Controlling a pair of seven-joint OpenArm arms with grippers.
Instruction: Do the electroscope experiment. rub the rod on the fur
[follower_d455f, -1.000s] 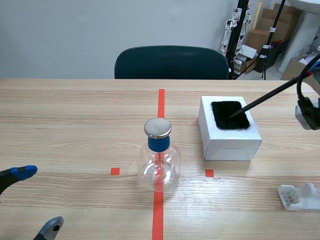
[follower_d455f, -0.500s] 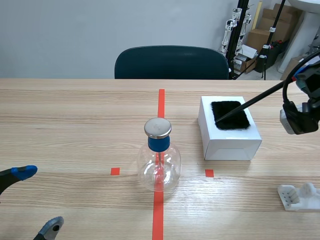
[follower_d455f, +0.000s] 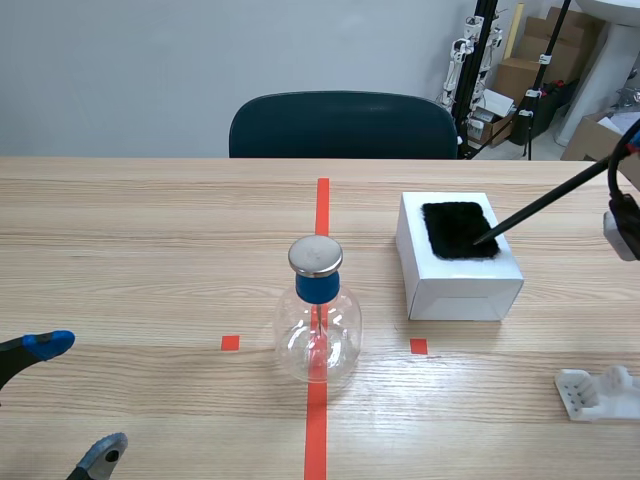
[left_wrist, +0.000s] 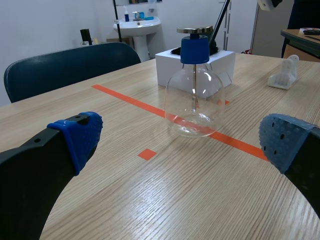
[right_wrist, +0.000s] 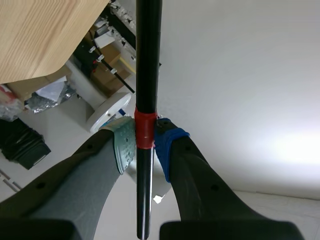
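A thin black rod (follower_d455f: 540, 209) slants down from the right edge of the scene, its tip resting on the black fur (follower_d455f: 459, 230) atop a white box (follower_d455f: 460, 275). My right gripper (right_wrist: 145, 134) is shut on the rod (right_wrist: 147, 60) at its red band; only part of that arm shows in the scene view. The glass electroscope flask (follower_d455f: 318, 318) with blue neck and metal cap stands on the red centre line. My left gripper (left_wrist: 180, 145) is open near the table's front left, with the flask (left_wrist: 195, 97) well ahead of it; its blue pads (follower_d455f: 48, 345) show in the scene view.
A white plastic stand (follower_d455f: 600, 392) lies at the front right of the table. A dark chair (follower_d455f: 343, 125) stands behind the far edge. Boxes and equipment stand in the back right of the room.
The rod tip slid left across the fur, then back to the right side of it. The right arm moved in and then out toward the right edge. My left arm stayed still.
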